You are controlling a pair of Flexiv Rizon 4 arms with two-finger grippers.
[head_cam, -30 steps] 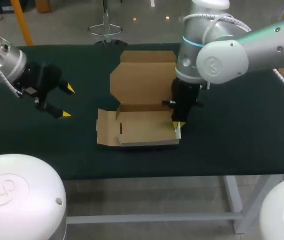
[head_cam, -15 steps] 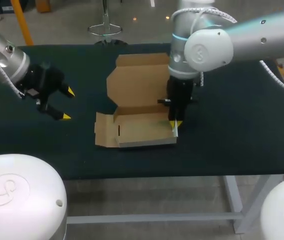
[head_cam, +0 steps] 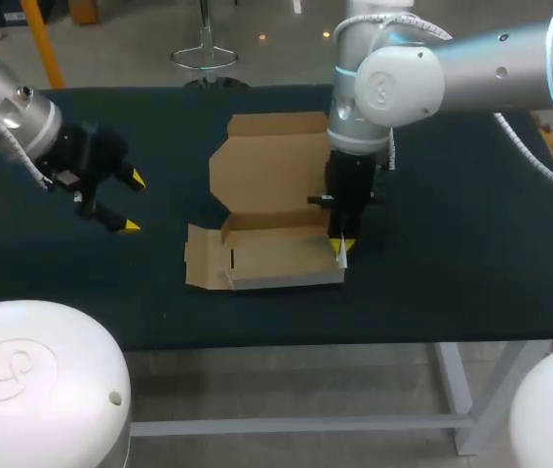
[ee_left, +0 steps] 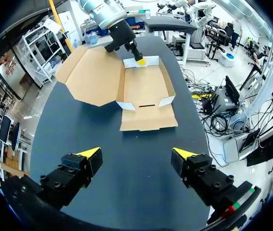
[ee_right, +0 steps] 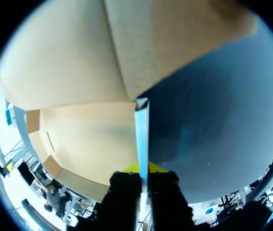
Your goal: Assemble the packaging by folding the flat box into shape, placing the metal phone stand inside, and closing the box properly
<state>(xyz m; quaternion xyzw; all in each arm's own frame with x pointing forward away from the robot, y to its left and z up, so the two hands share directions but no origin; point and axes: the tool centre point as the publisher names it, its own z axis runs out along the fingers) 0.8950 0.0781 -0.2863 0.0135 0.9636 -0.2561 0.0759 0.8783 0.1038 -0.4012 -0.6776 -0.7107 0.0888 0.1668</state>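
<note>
Two arms are sharing the work, and only one is gripping anything. The right tool [head_cam: 342, 246] is pointing straight down and clenching the thin side flap [ee_right: 141, 130] of the box [head_cam: 276, 255] from both faces. It is holding that flap upright on edge, and I judge this is so it can serve as the box's wall on that end. Just beside the tool, on the inner side, the box floor is lying flat on the bench [head_cam: 452, 244], with a low front wall already raised. Behind the tool, the wide lid [head_cam: 271, 171] is leaning back and open, which is leaving the inside free for loading. At the far end from the right tool, the opposite flap [head_cam: 203, 258] is lying splayed outward, not yet folded up, so the shaping step looks only partly done.

The left tool [head_cam: 133, 202] is hanging above the bench, well apart from that unfolded end, with its fingers released and spread wide and nothing between them. It is facing the box. I take that as a waiting pose, placed to deal with the flat flap or to steady the box.

The phone stand is not showing in any view, so loading and closing are both yet to come.
</note>
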